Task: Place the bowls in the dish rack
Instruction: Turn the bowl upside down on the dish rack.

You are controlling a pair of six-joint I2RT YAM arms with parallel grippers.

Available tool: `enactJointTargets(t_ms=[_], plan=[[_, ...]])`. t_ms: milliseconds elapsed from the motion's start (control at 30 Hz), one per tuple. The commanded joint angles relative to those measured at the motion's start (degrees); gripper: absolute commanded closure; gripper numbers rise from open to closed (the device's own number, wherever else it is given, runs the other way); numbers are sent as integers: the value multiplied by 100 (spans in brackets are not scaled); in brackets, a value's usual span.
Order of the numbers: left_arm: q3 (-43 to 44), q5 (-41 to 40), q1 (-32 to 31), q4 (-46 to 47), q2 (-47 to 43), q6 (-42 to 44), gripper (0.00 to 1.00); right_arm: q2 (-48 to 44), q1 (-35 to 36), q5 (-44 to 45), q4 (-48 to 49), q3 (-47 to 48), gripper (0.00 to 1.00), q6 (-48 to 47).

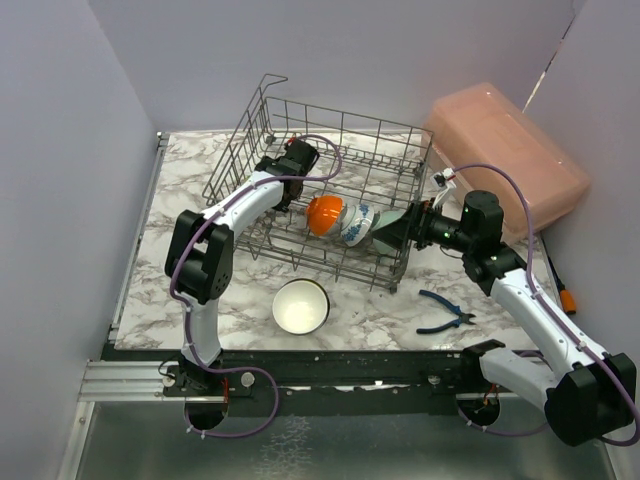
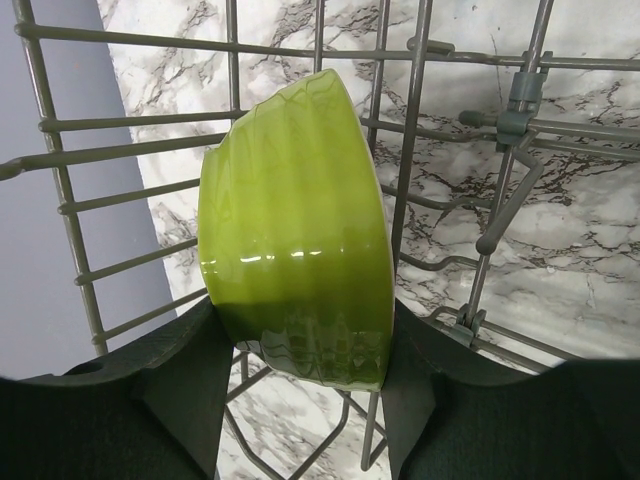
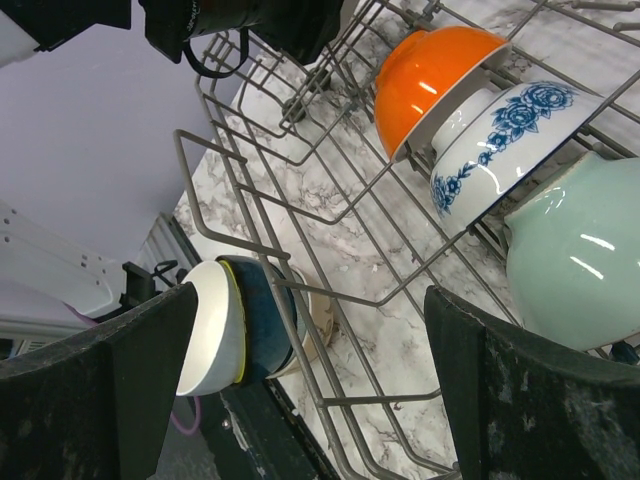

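Right, nearest the arms a stack of bowls [image 1: 300, 305] sits on the marble counter [image 1: 175, 170], with blue-handled pliers [image 1: 445, 312] to its right. Further in, the dish rack [image 1: 255, 130] holds an orange bowl [image 1: 324, 214], a blue-patterned bowl [image 1: 357, 224] and a mint green bowl [image 3: 575, 255] leaning in a row. The right gripper [image 1: 392, 232] hangs beside them, jaws wide apart and empty. Deeper in the rack, the left gripper [image 2: 300, 375] is clamped on a lime green bowl [image 2: 295, 250] held on edge. A pink plastic box [image 1: 510, 160] sits far right.

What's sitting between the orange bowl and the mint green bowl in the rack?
A white round bowl with blue flowers, standing on edge; clearest in the right wrist view.
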Motion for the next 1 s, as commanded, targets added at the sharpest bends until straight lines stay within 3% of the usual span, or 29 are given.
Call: enactJointTargets(t_ms=[0, 300, 467, 967], plan=[[-77, 42, 24, 20, 95, 15, 77, -5, -30, -156, -160, 127, 0, 54], [-75, 189, 41, -13, 110, 4, 38, 17, -30, -156, -140, 121, 0, 58], [-47, 276, 72, -33, 51, -40, 23, 17, -30, -165, -133, 126, 0, 63], [-67, 572, 94, 106, -351, -156, 21, -5, -29, -203, -108, 128, 0, 106]])
